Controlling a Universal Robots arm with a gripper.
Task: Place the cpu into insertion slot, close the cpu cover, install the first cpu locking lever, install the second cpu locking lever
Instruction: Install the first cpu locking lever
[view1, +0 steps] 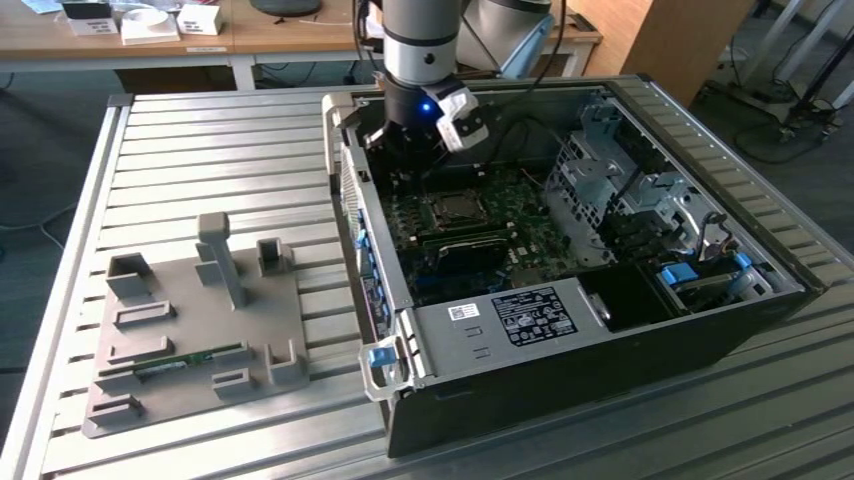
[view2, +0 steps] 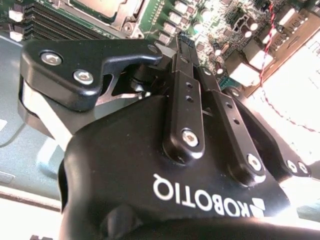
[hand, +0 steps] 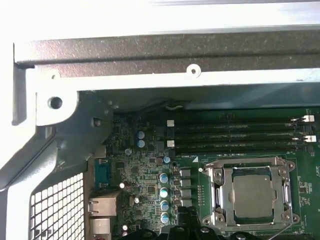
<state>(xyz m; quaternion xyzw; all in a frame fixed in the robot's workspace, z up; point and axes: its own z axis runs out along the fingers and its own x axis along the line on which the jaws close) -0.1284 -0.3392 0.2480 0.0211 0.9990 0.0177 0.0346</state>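
The cpu (hand: 252, 194) lies flat in the insertion slot (hand: 216, 200) on the green motherboard, its silvery top showing through the window of the cpu cover (hand: 250, 166), which is folded down over it. In the exterior view the same socket (view1: 457, 209) sits mid-board inside the open black case. My gripper (hand: 187, 223) hovers low over the board beside the socket, toward the case's rear wall, and is apart from the cover. In the second wrist view its fingers (view2: 186, 60) converge with nothing between them. A thin lever wire (hand: 274, 233) runs along one socket edge.
Long black memory slots (hand: 235, 132) lie next to the socket. The case's metal rear wall (hand: 150, 75) stands close by the gripper, and a drive cage (view1: 627, 190) fills the exterior view's right. A grey fixture plate (view1: 187, 330) holding a memory stick rests on the slatted table.
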